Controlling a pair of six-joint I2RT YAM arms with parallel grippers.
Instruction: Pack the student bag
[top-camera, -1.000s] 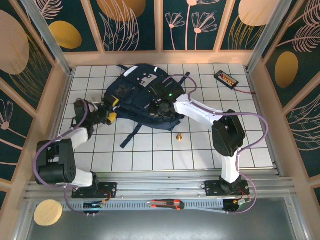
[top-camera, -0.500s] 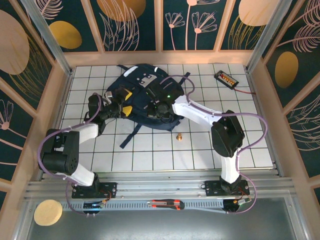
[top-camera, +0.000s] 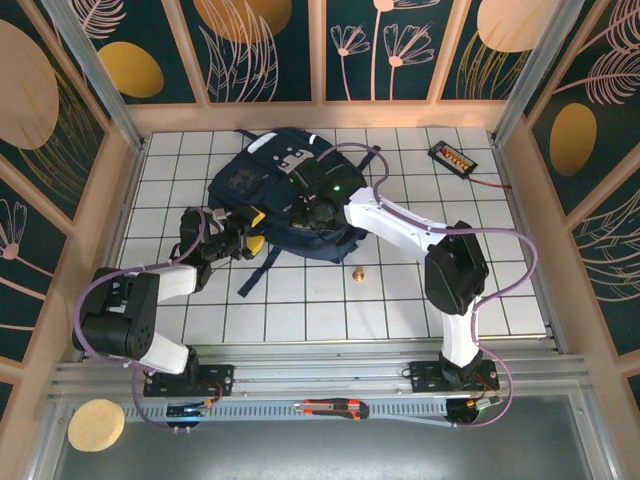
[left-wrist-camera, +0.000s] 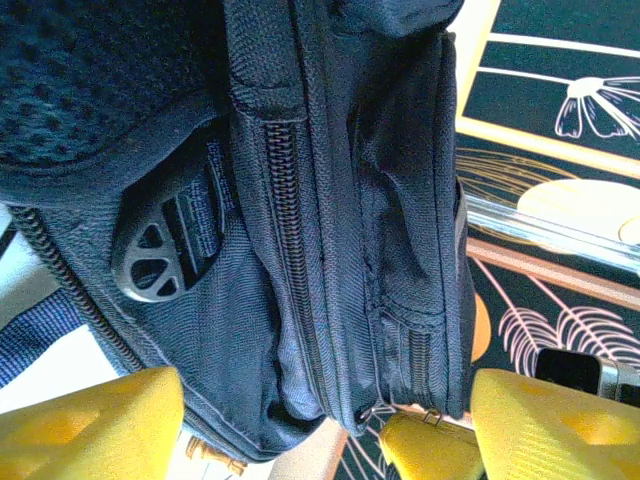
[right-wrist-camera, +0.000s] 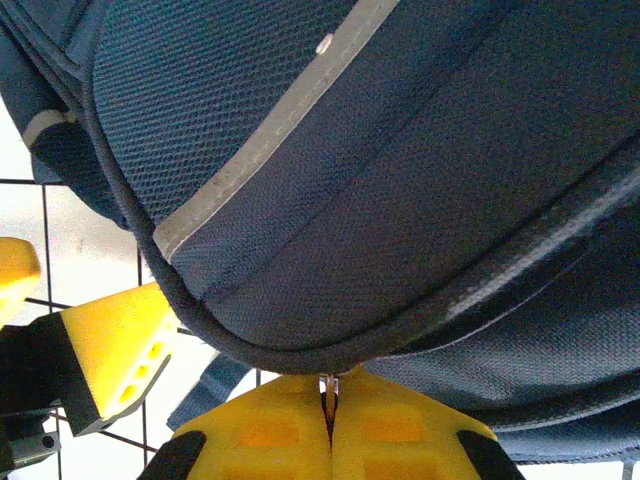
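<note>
The student bag (top-camera: 272, 180), dark navy with pale stripes, lies at the back middle of the tiled table (top-camera: 400, 300). My left gripper (top-camera: 255, 229) is at its near left edge. In the left wrist view it (left-wrist-camera: 325, 432) stands open, and the bag's zippered corner (left-wrist-camera: 330, 300) fills the gap between its yellow fingers (left-wrist-camera: 95, 425). My right gripper (top-camera: 306, 212) rests on the bag's middle. The right wrist view shows this gripper (right-wrist-camera: 328, 425) shut on a small metal zipper pull (right-wrist-camera: 327, 384) under the bag's piped edge (right-wrist-camera: 300, 350).
A small brass piece (top-camera: 357, 272) lies on the tiles in front of the bag. A black device with an orange display (top-camera: 452, 157) sits at the back right. A bag strap (top-camera: 262, 268) trails toward me. A utility knife (top-camera: 335, 408) lies on the front rail.
My left gripper came in from the left to the bag's near left edge, and its jaws narrowed around the corner. The right gripper kept its hold in place.
</note>
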